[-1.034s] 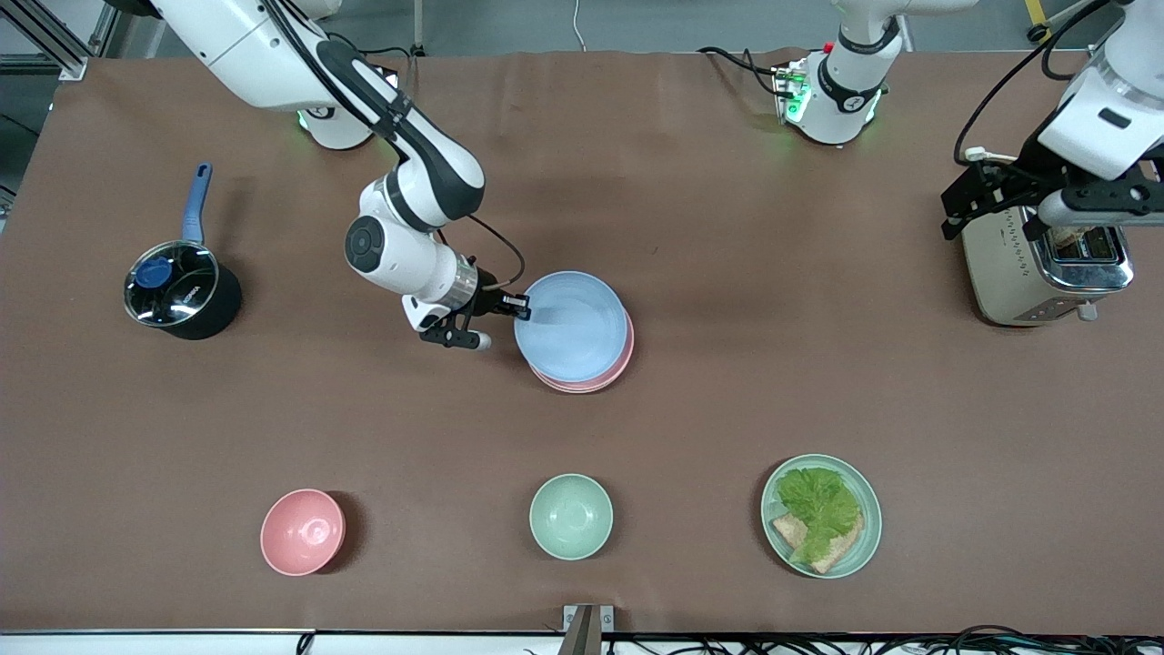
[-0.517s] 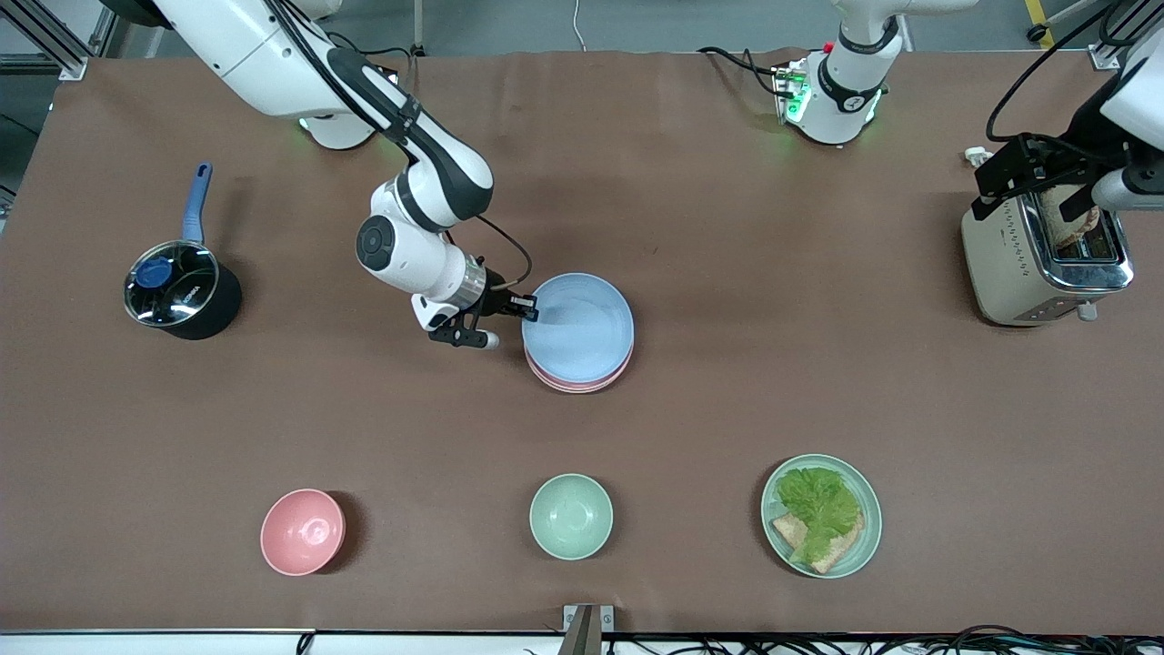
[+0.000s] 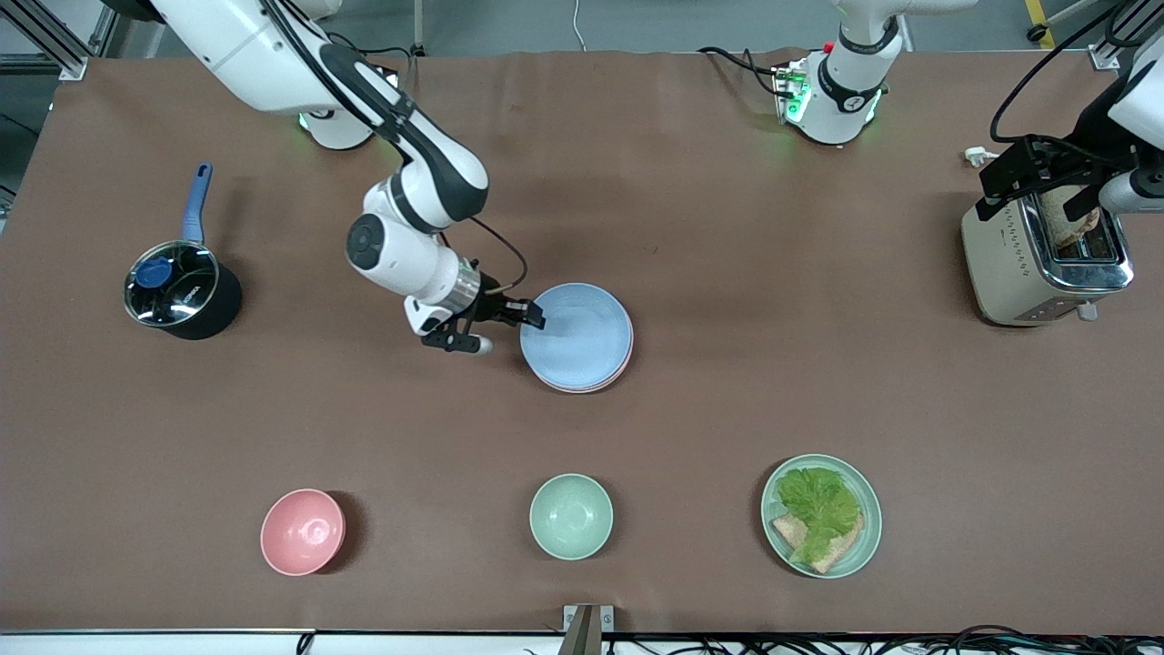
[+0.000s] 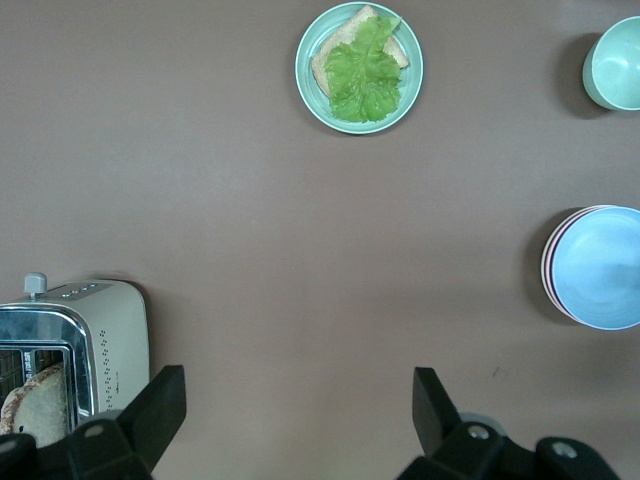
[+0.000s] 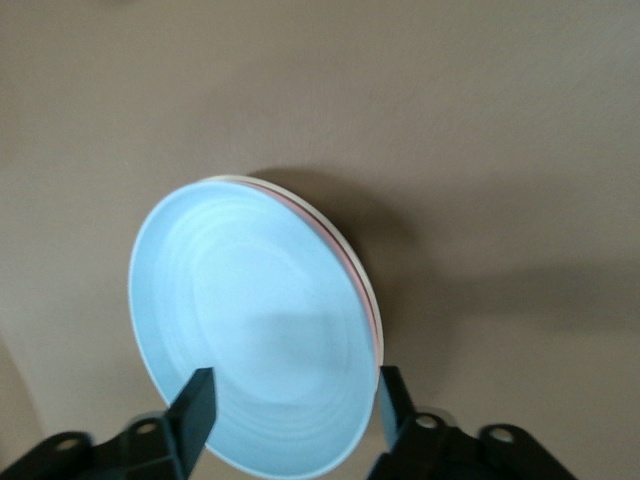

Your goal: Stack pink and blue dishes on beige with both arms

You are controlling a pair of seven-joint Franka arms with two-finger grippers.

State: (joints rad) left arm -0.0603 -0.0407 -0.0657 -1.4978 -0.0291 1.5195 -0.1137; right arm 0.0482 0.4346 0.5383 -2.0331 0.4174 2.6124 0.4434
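Observation:
The pale blue plate (image 3: 576, 337) lies on top of a stack in the middle of the table. Under it a thin edge of the pink plate (image 3: 627, 356) shows. Of the beige plate (image 5: 371, 292) at the bottom, only a cream sliver of rim shows in the right wrist view. My right gripper (image 3: 530, 317) is at the blue plate's rim on the side toward the right arm's end. It stands open, and the blue plate (image 5: 250, 320) shows between its spread fingers (image 5: 195, 408). My left gripper (image 3: 1037, 182) waits open over the toaster, with nothing between its fingers.
A toaster (image 3: 1046, 264) with bread in it stands at the left arm's end. A black pot (image 3: 182, 291) with a blue handle sits at the right arm's end. Nearer the front camera are a pink bowl (image 3: 303, 531), a mint bowl (image 3: 571, 516) and a mint plate (image 3: 863, 549) of lettuce and bread.
The blue plate has come down and settled squarely on the pink plate. The right gripper has opened and risen a little. The left gripper rose a little a second ago, then held still.

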